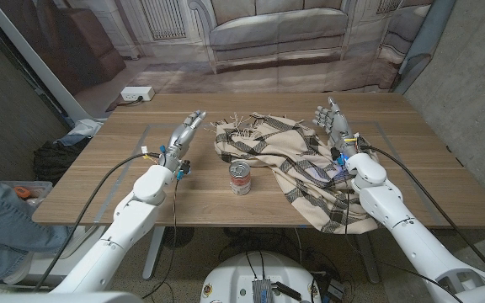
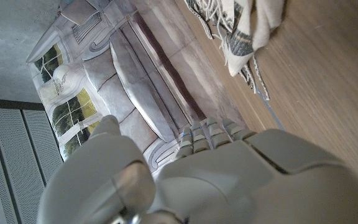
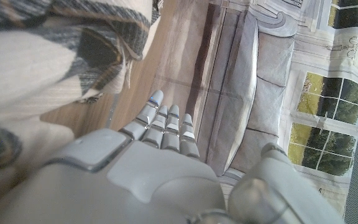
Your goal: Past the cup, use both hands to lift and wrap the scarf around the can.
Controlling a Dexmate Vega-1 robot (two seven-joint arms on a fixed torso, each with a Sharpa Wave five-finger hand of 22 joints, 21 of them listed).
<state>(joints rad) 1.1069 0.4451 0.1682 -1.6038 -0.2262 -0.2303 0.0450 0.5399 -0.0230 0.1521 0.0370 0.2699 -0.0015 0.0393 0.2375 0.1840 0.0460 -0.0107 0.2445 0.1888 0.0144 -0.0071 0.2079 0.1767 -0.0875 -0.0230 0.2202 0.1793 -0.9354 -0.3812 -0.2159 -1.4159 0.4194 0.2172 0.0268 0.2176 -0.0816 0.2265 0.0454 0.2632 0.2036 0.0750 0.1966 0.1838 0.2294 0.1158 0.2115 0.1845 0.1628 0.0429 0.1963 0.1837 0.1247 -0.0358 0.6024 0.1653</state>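
Note:
A cream scarf (image 1: 297, 160) with dark plaid stripes lies crumpled across the table's middle and right, one end hanging over the near edge. A small can (image 1: 240, 178) with a red label stands upright just in front of the scarf's left part. My left hand (image 1: 184, 135) is left of the scarf's fringed end (image 2: 241, 37), fingers straight and together, holding nothing. My right hand (image 1: 334, 124) stands over the scarf's right side with fingers extended, gripping nothing; the scarf (image 3: 55, 68) shows beside that hand (image 3: 160, 127) in the right wrist view.
The wooden table (image 1: 99, 177) has bare surface left of the can and at the far right. A white power strip (image 1: 137, 94) lies on its back left edge. A person's leg in jeans (image 1: 2, 223) is at the left edge. A sofa backdrop hangs behind.

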